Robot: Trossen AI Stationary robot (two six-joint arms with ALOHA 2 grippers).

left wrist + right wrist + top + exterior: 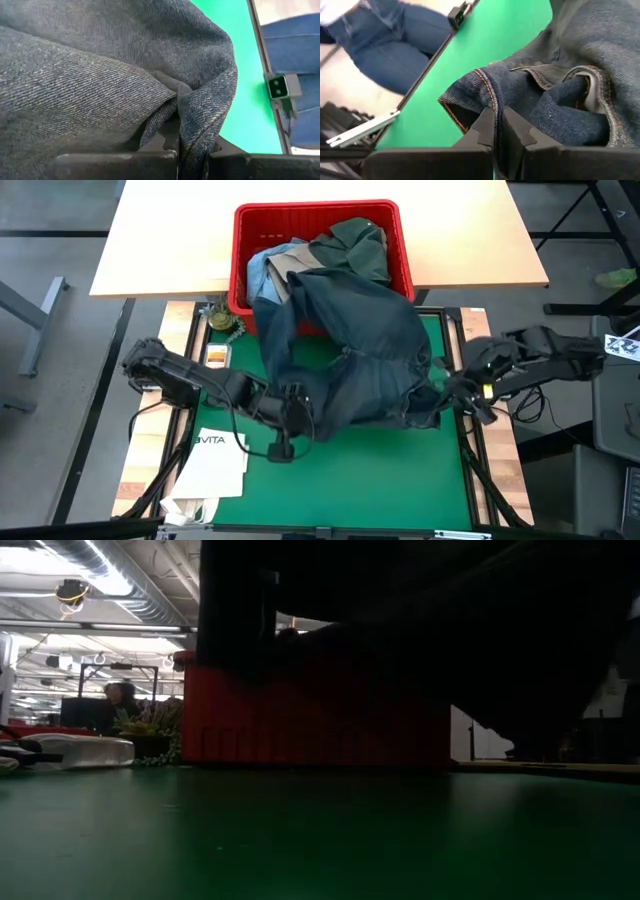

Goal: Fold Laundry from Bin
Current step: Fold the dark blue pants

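High view, my main reference: I have one pair of dark navy-grey trousers [345, 350] drawn half out of the bin [400, 255], held up by both grippers above the green mat [340, 470], with the far end still over the crate. The left gripper [292, 408] sits at the cloth's left edge; the left wrist view shows its jaws clamped together on a fold of the denim. The right gripper [452, 392] is at the right edge, and the right wrist view shows its jaws pinched on the stitched hem.

Risks, as I judge them:
- The upper part of the trousers lies over the garments in the bin. A further pull could drag those out with it or tip the crate toward the mat.
- Both grips are on thin edge folds. Uneven pulling could let one side slip, and the cloth would drop in a heap.
- The two arms are well apart with cloth between them. Spreading further may strain the fabric against the bin rim.
- A white paper bag [215, 465] lies on the mat just by the left arm, and a sweep could snag it.

Count: one bin, two grippers, one bag, one pair of trousers in hand. In the bin I see a dark green shirt [352, 242], a light blue garment [258, 272] and what may be a khaki piece [288, 250], though the overlap makes that last one uncertain. The low view is mostly dark and adds only the bin's red side.
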